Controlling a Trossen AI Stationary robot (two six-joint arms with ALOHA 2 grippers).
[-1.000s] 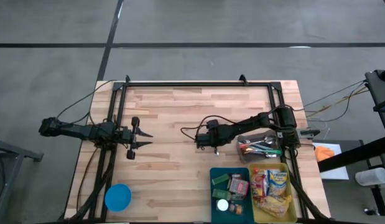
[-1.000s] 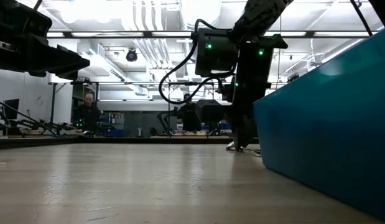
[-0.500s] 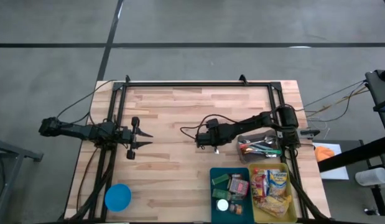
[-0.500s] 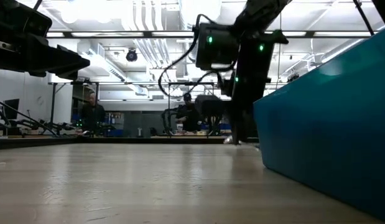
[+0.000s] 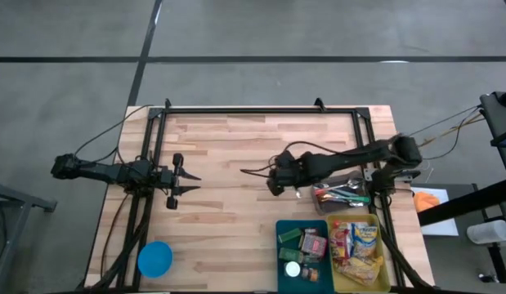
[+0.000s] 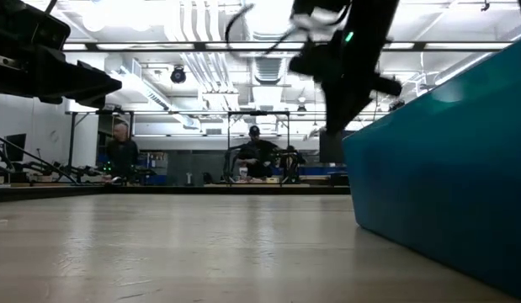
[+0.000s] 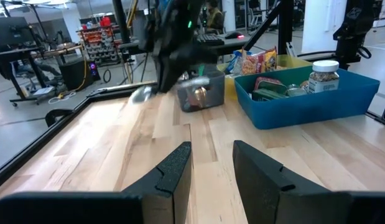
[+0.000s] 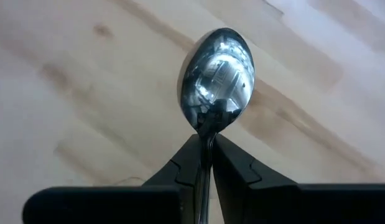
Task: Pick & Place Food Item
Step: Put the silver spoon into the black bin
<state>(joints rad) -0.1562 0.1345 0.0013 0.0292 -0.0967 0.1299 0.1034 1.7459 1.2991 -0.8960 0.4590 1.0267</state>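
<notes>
A shiny metal spoon (image 8: 217,71) is what my right gripper (image 8: 206,140) is shut on, above the bare wood near the table's middle (image 5: 277,181). The left wrist view catches the spoon as a pale blur (image 7: 141,93) under the right arm. Food packets lie in the yellow bin (image 5: 382,282) and the blue bin (image 5: 279,245) at the near right. At the table's left, my left gripper (image 5: 183,184) waits, its fingers (image 7: 173,171) slightly apart with nothing between them. My right gripper pinches the spoon's handle just behind the bowl (image 8: 208,132) between its two fingertips. The fingers slant down from the table's right and lie along the handle. The bowl sticks out past the fingertips, lifted clear of the table.
A clear container of utensils (image 5: 342,193) stands right beside the right arm. A blue round lid (image 5: 154,258) lies at the near left. In the low view the teal bin's wall (image 6: 437,168) fills the right side. People sit in the room beyond the table.
My right gripper has risen from the table, staying shut on the spoon, and has rolled about its own axis. The spoon's bowl, which was down at the tabletop, now hangs clear above it. The rise came mostly in the last half second.
</notes>
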